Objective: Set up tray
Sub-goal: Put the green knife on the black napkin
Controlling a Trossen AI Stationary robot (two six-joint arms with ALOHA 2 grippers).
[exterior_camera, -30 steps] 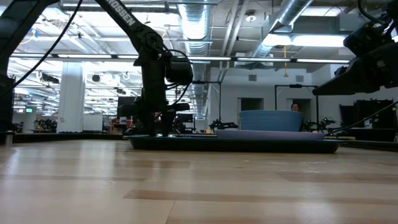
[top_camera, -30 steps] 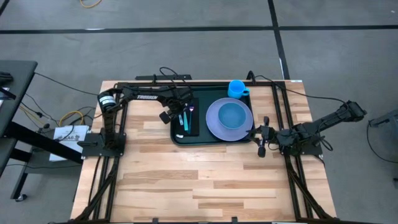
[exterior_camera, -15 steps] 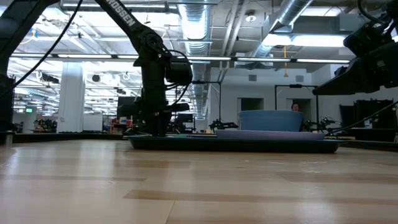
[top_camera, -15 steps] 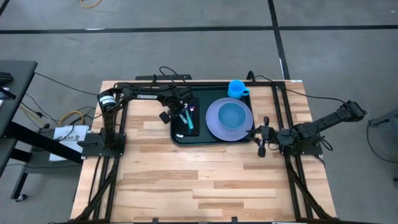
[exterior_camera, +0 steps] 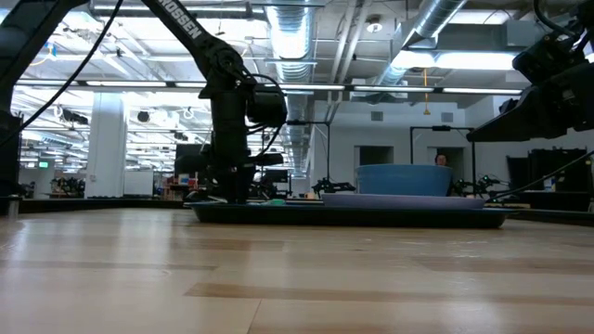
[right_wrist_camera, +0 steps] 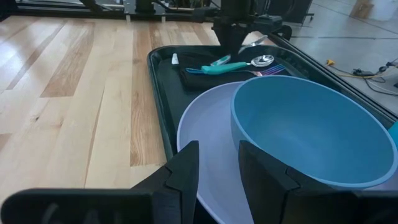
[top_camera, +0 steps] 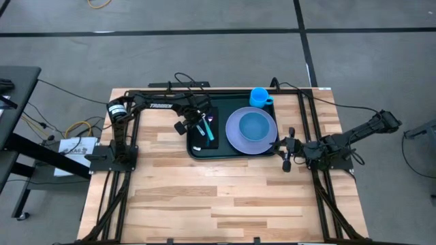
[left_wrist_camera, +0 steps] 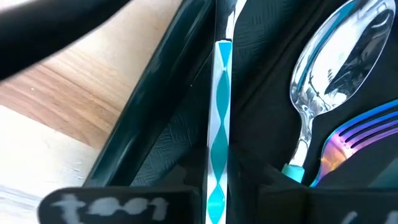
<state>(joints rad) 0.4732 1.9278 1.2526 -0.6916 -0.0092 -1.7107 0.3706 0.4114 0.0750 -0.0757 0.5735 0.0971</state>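
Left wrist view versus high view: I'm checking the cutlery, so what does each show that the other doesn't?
Only the left wrist view shows the spoon bowl, the iridescent fork tines and the teal-patterned knife handle up close. Only the high view shows the plate, bowl, cup and the right end effector waiting beside the tray. Both show the tray rim and wooden table.
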